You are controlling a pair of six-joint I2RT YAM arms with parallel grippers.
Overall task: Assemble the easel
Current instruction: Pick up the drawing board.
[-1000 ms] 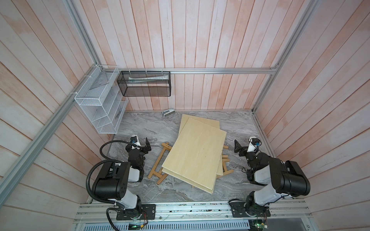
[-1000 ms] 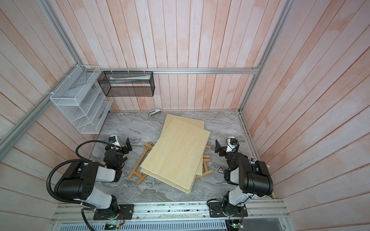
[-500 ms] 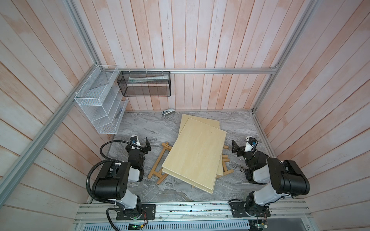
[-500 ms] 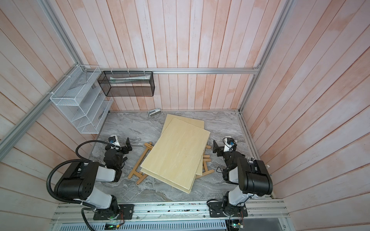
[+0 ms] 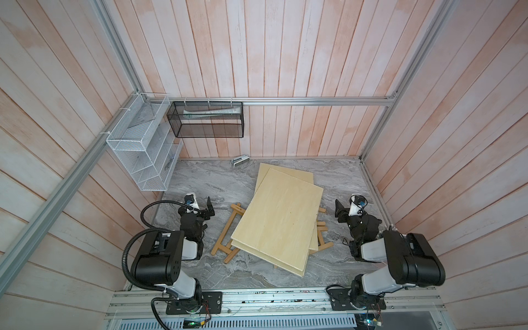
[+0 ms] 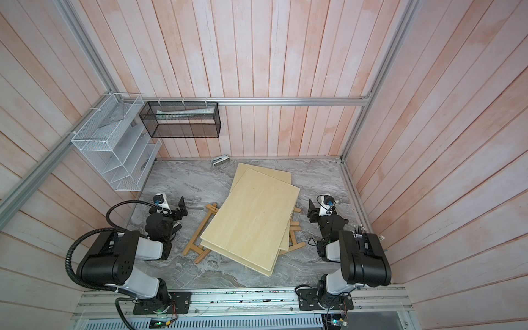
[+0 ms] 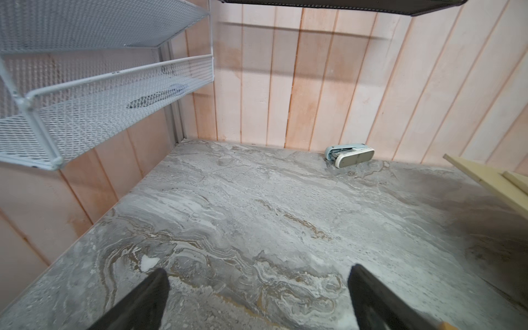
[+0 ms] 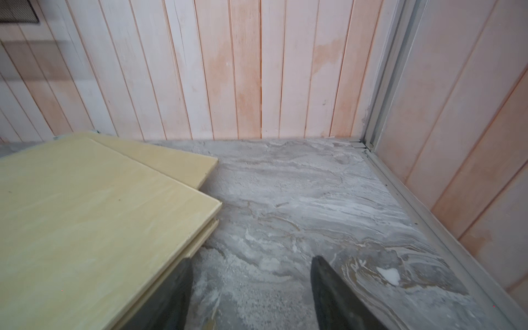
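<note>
We are noting the easel (image 5: 227, 228) lying flat on the table (image 5: 205, 183), mostly buried under two boards (image 5: 278, 217). The left gripper (image 7: 258, 271) is gaping wide and empty. The right gripper (image 8: 251, 260) is parted beside the board edge, holding nothing. We are judging it best to slide the boards clear first.

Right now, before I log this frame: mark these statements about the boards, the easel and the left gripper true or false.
1. Two pale boards lie stacked over the easel frame. True.
2. The left gripper holds an easel piece. False: it is open and empty above the table.
3. A small white device lies by the back wall. True.
4. The black mesh basket stands on the table. False: it hangs on the back wall.
5. The easel frame stands upright. False: it lies flat beneath the boards.
</note>
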